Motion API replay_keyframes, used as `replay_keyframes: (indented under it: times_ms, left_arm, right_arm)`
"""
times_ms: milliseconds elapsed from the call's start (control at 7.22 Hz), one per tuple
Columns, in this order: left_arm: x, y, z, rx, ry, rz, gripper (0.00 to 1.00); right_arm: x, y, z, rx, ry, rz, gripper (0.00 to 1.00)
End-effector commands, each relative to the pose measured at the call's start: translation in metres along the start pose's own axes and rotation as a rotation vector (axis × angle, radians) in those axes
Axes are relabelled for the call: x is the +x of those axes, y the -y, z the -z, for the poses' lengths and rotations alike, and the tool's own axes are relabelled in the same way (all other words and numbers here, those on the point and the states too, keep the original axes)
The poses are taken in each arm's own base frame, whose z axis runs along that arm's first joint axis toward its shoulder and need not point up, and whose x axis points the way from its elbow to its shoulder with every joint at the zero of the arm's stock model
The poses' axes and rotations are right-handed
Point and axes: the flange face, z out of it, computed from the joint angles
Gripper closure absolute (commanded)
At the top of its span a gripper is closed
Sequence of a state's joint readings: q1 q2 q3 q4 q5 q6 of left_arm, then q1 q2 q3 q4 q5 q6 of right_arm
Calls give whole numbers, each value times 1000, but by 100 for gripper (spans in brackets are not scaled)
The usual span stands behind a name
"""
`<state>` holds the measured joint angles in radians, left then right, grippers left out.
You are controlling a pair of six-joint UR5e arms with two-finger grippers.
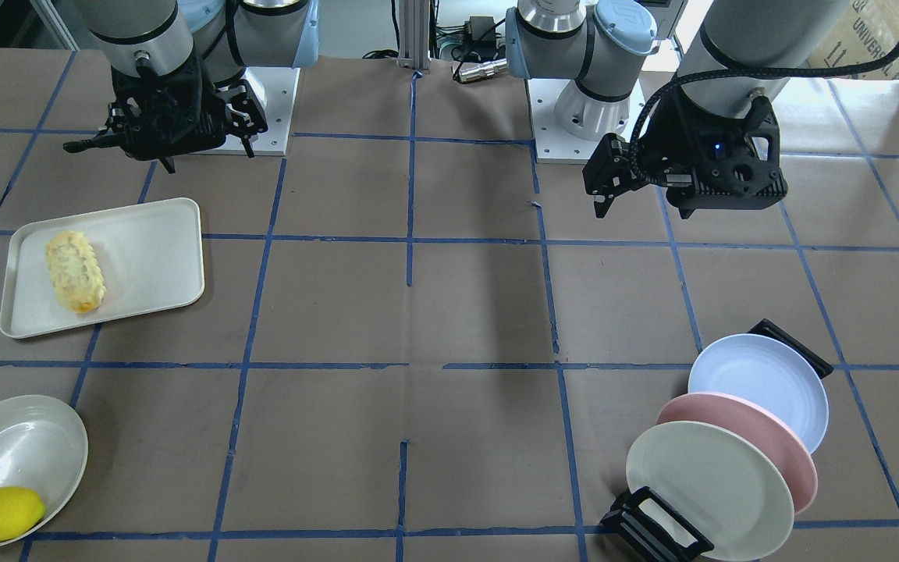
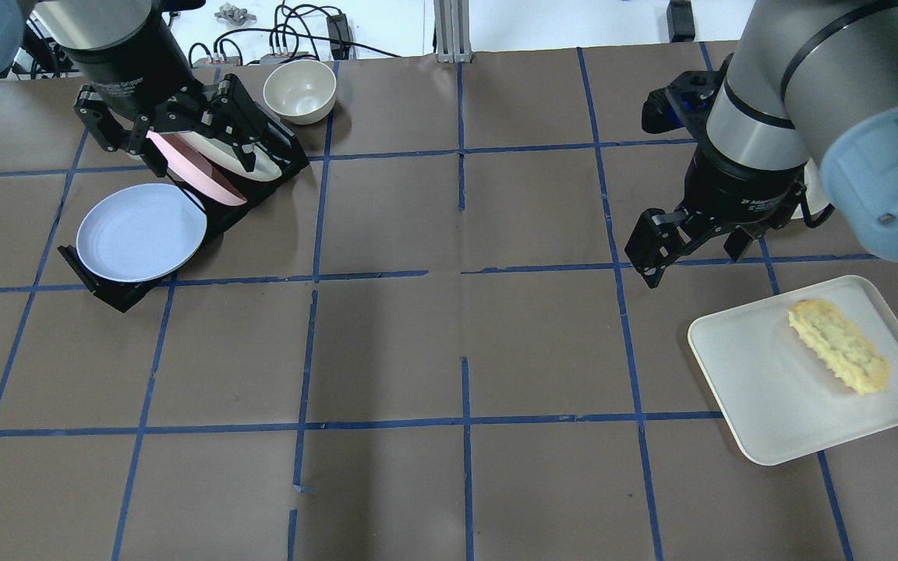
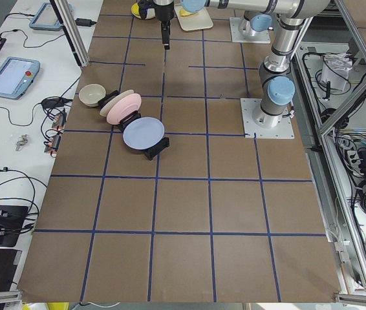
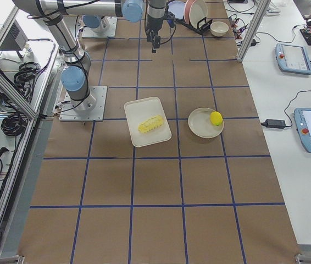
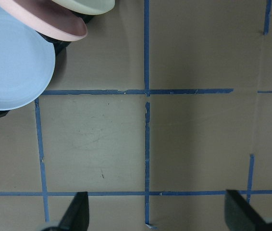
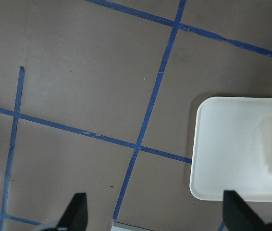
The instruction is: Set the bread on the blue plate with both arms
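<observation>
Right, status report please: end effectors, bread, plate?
Left end effector, right end effector open, empty. Bread on white tray. Blue plate in rack, pink plate beside.

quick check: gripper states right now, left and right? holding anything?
Left gripper: open, holding nothing.
Right gripper: open, holding nothing.

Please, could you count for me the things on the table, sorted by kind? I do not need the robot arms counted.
Bread: 1
Lemon: 1
Round plates: 4 (blue plate, pink plate, cream plate, plate under the lemon)
Bowl: 1
Tray: 1
Rack: 1
Total: 9
</observation>
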<state>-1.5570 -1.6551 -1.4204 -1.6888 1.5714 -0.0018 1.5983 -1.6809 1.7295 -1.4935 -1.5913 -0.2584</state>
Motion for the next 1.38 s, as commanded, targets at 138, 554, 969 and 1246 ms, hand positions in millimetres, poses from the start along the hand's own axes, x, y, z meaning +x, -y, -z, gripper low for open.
replay_keyframes:
  times_ms: [138,554,969,1246]
  left_arm:
    - [-10,3,2,4,2,4,0]
    - [-121,29,-13,-18,-23,-63,0]
    - [-286,54,-77,-64,-120,-132,0]
    - [-364,78,-153,-62,-183,-155,0]
  right_arm:
    - [-1,3,-2,5,0,-1,0]
    - [25,-2,-39,-36,22,34,1]
    - [114,-25,-92,32,24,142,1]
    - [179,-61,-165,71,32,177,1]
